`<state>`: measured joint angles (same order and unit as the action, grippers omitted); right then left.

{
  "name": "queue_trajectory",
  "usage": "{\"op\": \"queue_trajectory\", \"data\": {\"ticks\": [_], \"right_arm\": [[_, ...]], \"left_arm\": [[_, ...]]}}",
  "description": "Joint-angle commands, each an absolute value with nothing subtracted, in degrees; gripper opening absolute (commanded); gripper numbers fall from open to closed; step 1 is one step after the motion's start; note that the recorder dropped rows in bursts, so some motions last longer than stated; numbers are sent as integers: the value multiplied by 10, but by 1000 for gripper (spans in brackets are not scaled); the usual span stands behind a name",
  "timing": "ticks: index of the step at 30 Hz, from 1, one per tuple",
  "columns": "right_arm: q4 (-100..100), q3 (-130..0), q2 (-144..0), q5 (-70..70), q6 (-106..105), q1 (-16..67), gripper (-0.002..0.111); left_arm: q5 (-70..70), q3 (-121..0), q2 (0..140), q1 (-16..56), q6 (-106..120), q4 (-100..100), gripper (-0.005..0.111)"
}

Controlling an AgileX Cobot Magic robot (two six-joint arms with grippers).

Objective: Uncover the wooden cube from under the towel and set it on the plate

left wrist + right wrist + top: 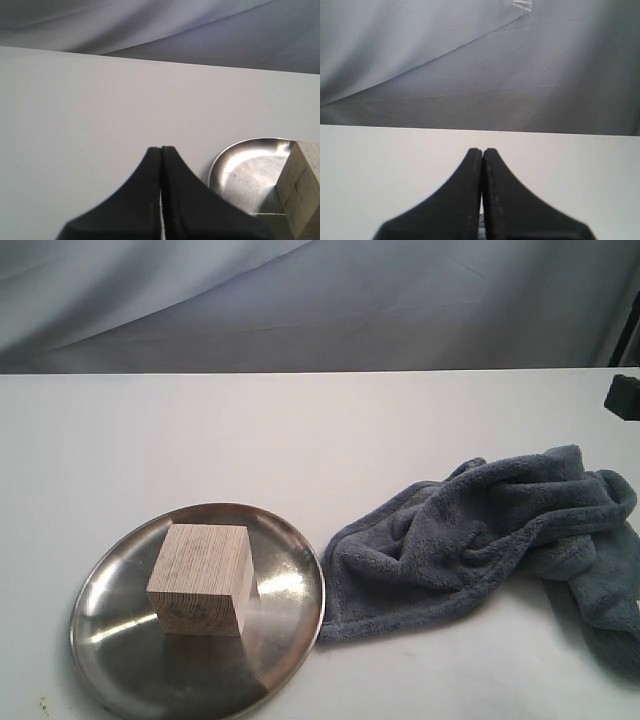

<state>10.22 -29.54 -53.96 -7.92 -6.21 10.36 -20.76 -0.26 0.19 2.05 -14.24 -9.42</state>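
— Left gripper [161,148]?
— Pressed together, pinching nothing, hanging above the white table [75,125].
— Right gripper [482,149]?
— Likewise closed tight on nothing, over the same tabletop, facing a grey backdrop [470,60].
— Wooden cube [200,580]?
— Sitting uncovered on the plate [120,660], near the left gripper but apart from it.
— Towel [480,530]?
— Rumpled on the table, hem just beside the plate's rim; cannot tell whether touching.

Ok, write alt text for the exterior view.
A tan cube sits on a shiny round plate at the near left of a white table. A rumpled grey-blue towel lies to the right, its edge up against the plate's rim.
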Motion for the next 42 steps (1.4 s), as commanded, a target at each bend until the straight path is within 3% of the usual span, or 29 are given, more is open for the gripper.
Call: {"op": "queue_trajectory", "data": {"ticks": [1,9,19,30,42], "right_arm": [[100,-291,-536,-62,-93,102,0],[90,-284,-463,50,-201,91,0],[107,-117,-293,-98,-192,-6,0],[112,0,-166,-169,-180,-15,0],[111,0,-18,12,-173,-141,0]], "left_arm": [[-204,0,0,23,-145,-93,0],[-204,0,0,23,-145,-93,0],[-204,0,0,23,-145,-93,0],[-204,0,0,23,-145,-93,0],[-204,0,0,23,-145,-93,0]]}}
